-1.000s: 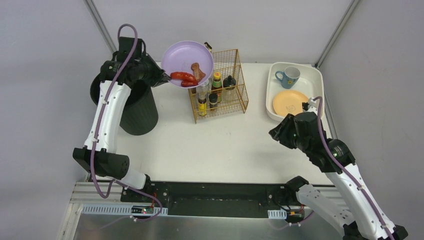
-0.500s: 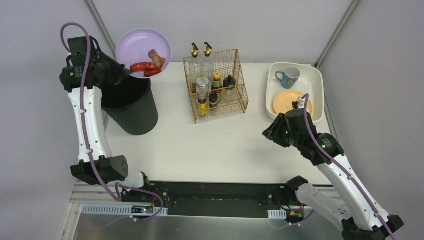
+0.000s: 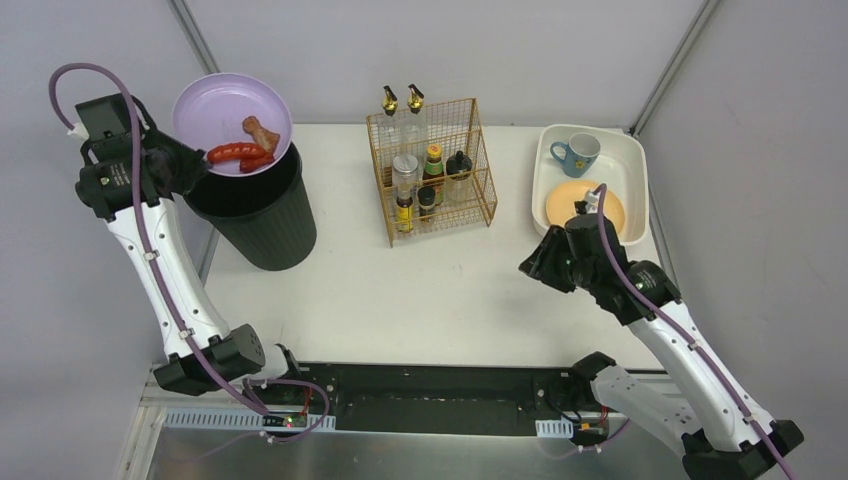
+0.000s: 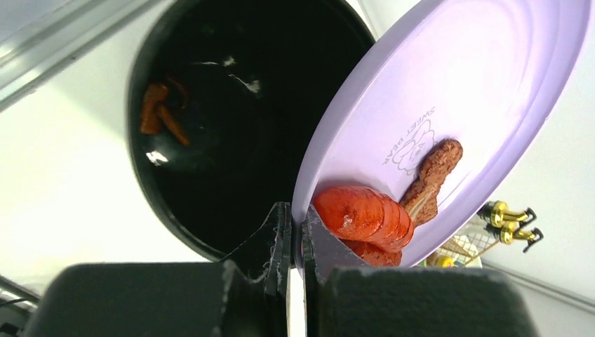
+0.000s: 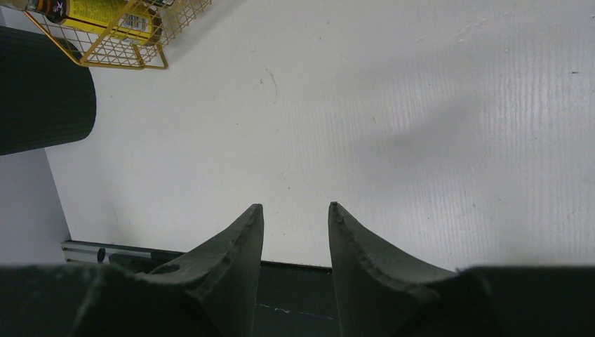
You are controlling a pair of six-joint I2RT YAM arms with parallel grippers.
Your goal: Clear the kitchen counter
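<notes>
My left gripper is shut on the rim of a lilac plate and holds it tilted over the black bin. Red sausage pieces and a brown food piece lie on the plate. Orange scraps lie inside the bin. My right gripper is open and empty above the white kitchen counter.
A gold wire rack holding several bottles stands mid-back. A cream tub at the back right holds a blue mug and an orange plate. A black rail runs along the front edge.
My left arm has carried the plate leftward from beside the rack to over the bin. My right gripper has shifted slightly left.
</notes>
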